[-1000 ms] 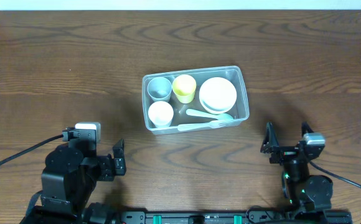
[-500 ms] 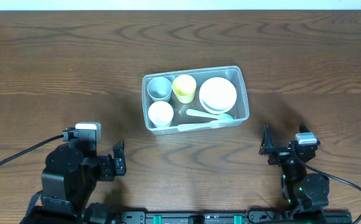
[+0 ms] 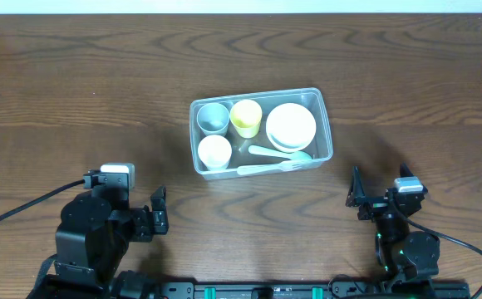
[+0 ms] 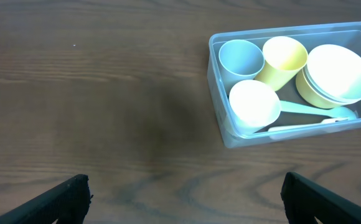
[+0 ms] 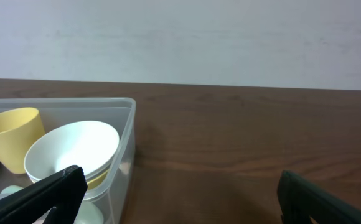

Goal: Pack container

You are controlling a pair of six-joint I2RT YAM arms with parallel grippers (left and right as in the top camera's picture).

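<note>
At the near edge of the tabletop (image 3: 75,83), the left claw (image 4: 185,180) is spread wide with nothing between its fingers, and the right claw (image 5: 179,179) gapes just as wide and empty. Each wrist view shows only two black tips at its bottom corners. Beyond them lies bare dark brown wood grain, and near the middle of the tabletop, well apart from both claws, sits the container (image 3: 258,93), slightly skewed. Inside stand a grey-blue cup (image 3: 213,118), a yellow cup (image 3: 246,116) and a white cup (image 3: 214,151) at its left end and stacked pale bowls (image 3: 291,124) at the right. A pale spoon (image 3: 278,153) and a white utensil (image 3: 266,169) lie along the near wall; whether that utensil is a fork is hard to tell. A pale wall (image 5: 230,37) rises behind the far edge, plain in the right wrist view, only a thin strip from overhead. The left wrist view clips the container's near right corner. The right wrist view cuts off its left part, showing little beyond the yellow cup and the bowls.
</note>
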